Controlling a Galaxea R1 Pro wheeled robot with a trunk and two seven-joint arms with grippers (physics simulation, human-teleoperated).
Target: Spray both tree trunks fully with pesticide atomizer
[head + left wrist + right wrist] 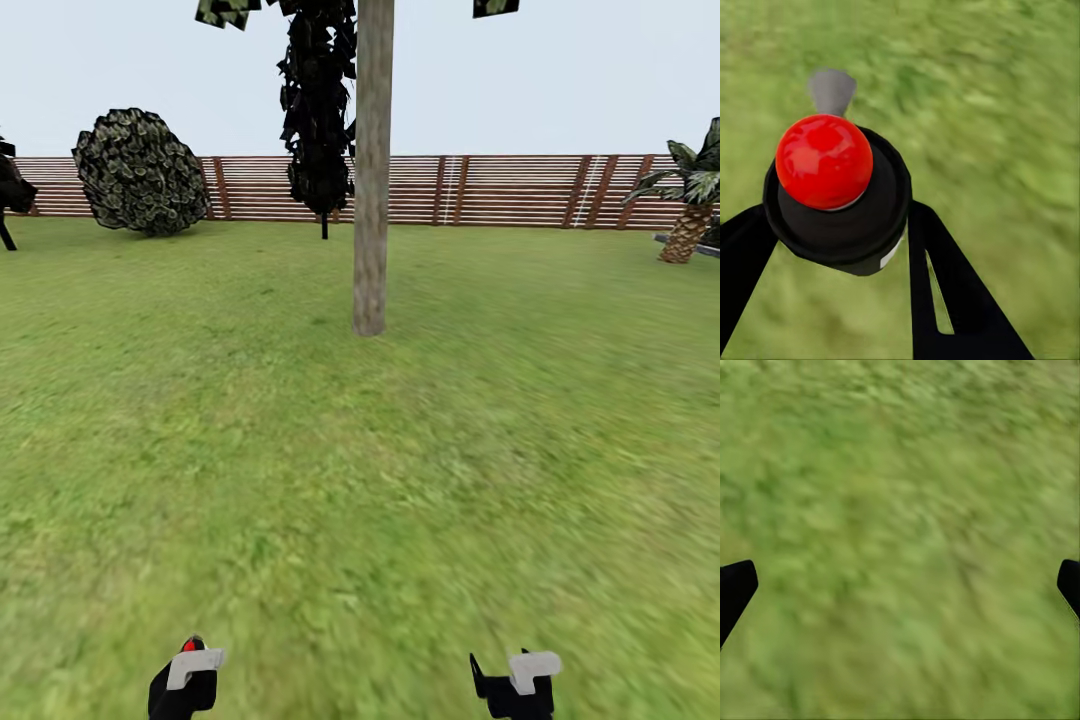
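Pesticide atomizer (840,191): already off the floor, clamped in the left hand (187,680) at 7 o'clock of the head view, red cap just peeking above the fingers. In the left wrist view, black body seated between the two dark fingers (952,292), red knob on top, grey nozzle pointing out over the grass. Pick-up step judged done.

Right hand (515,685) at 5 o'clock, spread wide and holding nothing, only lawn (900,525) between its fingertips in the right wrist view.

Nearest tree (371,170) straight ahead at 12 o'clock, mottled grey-tan trunk standing well apart from both hands, foliage mostly cut off by the frame's top edge. No white specks visible on the bark or in the air, so spraying judged not yet begun on this trunk. Second tree not identifiable for certain; near-black thin tree (320,110) just behind at 11 o'clock, round shrub (142,172) at 10 o'clock, palm (690,200) at 2 o'clock, all along the fence (500,190).

Left to do: close in on the trunk, coat it fully, then the other one.
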